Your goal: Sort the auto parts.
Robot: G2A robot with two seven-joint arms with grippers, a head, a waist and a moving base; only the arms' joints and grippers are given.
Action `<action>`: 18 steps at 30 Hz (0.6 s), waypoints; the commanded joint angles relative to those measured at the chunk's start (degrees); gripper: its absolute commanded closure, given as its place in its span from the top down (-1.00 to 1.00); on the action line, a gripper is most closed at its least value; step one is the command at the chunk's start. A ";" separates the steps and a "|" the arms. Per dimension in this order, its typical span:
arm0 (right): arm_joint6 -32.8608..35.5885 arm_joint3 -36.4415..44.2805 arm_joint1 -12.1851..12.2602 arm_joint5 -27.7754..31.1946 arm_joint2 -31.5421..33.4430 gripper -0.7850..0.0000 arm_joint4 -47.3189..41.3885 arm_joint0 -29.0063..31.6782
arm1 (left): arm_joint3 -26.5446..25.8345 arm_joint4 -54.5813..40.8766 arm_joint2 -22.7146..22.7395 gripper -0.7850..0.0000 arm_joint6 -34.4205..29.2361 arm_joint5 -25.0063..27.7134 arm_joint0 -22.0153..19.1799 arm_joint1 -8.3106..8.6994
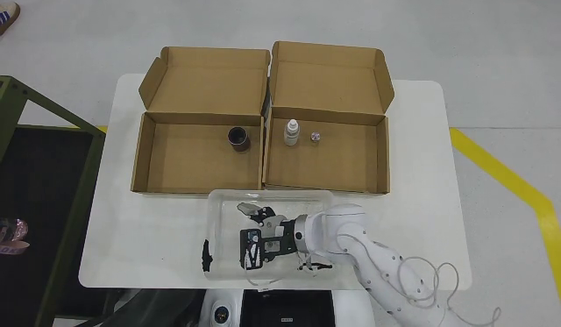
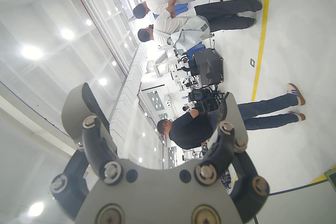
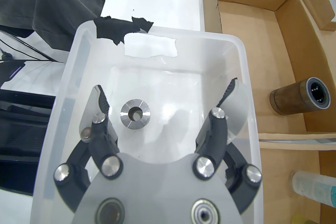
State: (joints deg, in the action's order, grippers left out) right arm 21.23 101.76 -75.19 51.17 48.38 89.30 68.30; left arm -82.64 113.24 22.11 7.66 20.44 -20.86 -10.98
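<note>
steel collar (image 3: pixel 135 114) lies flat mid-floor in the clear bin (image 3: pixel 244 57), under my r gripper (image 3: pixel 166 86), jaws wide apart, empty. prob heavy, stiff, slick; i'd pinch across its outer wall. l gripper (image 2: pixel 156 91) also spread, empty.

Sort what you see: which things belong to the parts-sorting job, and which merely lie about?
Job: right pincer, clear bin, metal ring, brown bearing, white bottle, small metal part, two cardboard boxes.
Lying about: green cart, yellow floor line.
</note>
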 commanded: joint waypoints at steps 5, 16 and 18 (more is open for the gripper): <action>0.47 -1.84 0.16 -0.06 -0.82 0.81 0.40 -0.33 | 0.00 0.00 0.00 1.00 0.00 0.00 0.00 0.00; 0.43 -5.80 0.10 -0.97 -2.40 0.62 -0.06 -1.91 | 0.00 0.00 0.00 1.00 0.00 0.00 0.00 0.00; 0.30 -6.47 0.06 -1.11 -2.76 0.48 -0.11 -2.24 | 0.00 0.00 0.00 1.00 0.00 0.00 0.00 0.00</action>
State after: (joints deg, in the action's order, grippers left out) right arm 21.57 95.56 -75.11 50.10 45.76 89.19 66.20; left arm -82.64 113.24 22.11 7.66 20.44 -20.86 -10.98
